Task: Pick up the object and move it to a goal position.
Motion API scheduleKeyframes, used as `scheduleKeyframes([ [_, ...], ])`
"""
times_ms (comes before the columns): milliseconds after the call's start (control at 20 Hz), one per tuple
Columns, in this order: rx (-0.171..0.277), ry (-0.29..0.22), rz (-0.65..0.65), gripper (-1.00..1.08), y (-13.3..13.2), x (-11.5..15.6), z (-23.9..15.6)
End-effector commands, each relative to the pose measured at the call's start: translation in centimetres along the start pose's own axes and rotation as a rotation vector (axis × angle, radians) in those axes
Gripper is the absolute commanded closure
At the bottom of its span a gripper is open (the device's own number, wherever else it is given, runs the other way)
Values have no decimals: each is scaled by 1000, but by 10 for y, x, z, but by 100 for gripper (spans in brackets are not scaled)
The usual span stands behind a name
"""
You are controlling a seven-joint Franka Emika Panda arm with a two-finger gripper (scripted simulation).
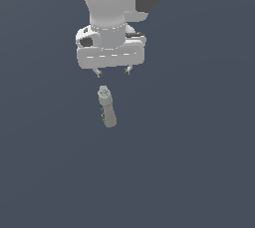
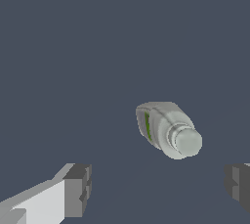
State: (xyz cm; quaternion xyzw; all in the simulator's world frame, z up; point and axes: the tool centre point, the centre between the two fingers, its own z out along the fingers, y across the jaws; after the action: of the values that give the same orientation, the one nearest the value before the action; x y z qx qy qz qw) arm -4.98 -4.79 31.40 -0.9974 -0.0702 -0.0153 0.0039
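Note:
The object point(image 1: 106, 107) is a slim grey-beige bottle-like cylinder with a narrower capped neck and a green mark along one side. It stands upright on the dark floor below the arm, its cap pointing toward the gripper. My gripper point(image 1: 113, 72) hangs above it, apart from it, open and empty. In the wrist view the object point(image 2: 166, 129) shows cap-first, and the two grey fingertips point(image 2: 78, 189) stand wide apart with the object standing beyond the gap between them.
The white arm and hand body point(image 1: 110, 53) fill the upper middle of the exterior view. The plain dark grey floor point(image 1: 199, 172) spreads all around with nothing else on it.

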Motion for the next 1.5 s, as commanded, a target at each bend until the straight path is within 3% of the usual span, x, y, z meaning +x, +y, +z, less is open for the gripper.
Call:
scheduleKeyframes([
  [0,-1,-7,-40,-92,11,0,7],
  [650,-3,-29,-180,-92,48,0,31],
  [1100,-3,-31,-188,-92,50,-1,36],
  [1450,-3,-31,-190,-92,50,-3,64],
])
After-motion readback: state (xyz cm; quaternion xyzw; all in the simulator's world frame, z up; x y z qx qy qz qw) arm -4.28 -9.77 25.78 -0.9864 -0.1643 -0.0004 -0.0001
